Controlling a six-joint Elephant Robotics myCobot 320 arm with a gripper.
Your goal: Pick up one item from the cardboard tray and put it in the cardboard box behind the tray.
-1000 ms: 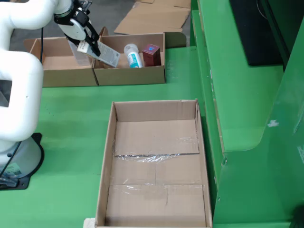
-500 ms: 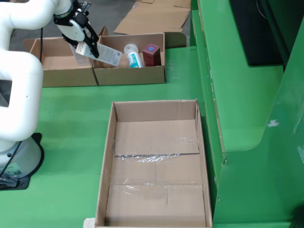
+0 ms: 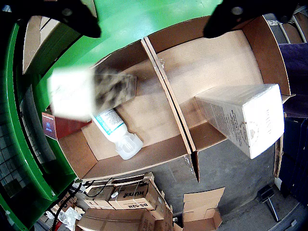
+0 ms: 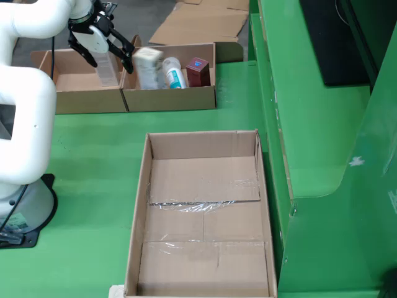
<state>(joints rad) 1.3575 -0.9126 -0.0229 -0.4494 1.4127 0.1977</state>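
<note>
- Pincer (image 4: 111, 57): its two dark fingers are spread wide and nothing sits between them. The wrist view confirms this, with the pincer (image 3: 151, 29) holding nothing in the gap.
- Task's thing: a white rectangular carton with grey print (image 4: 147, 67), smeared by motion. It is just beside the right finger and inside the right-hand open cardboard box (image 4: 170, 98) at the far edge of the green desk (image 4: 93, 161). In the wrist view the same carton (image 3: 89, 91) is a blur over that compartment.
- Already in that box: a white plastic bottle with a teal label (image 4: 174, 72) lying down, and a small dark red box (image 4: 197, 70) beside it. The moving carton is next to the bottle; contact cannot be told.
- Neighbouring left-hand cardboard box (image 4: 87, 99): it holds a taller white printed carton (image 3: 245, 118), standing tilted and apart from the drop.
- Long shallow cardboard tray (image 4: 139, 205), at the near middle of the desk, shows no items.
- Judgement: the step in hand is the release — the carton appears to be falling free.
- To finish well: hold the fingers wide until the carton settles, then lift straight up. A sideways exit risks the shared wall between the two boxes.
- Risk: the carton may come to rest leaning on the bottle — acceptable, provided it stays below the rim.
</note>
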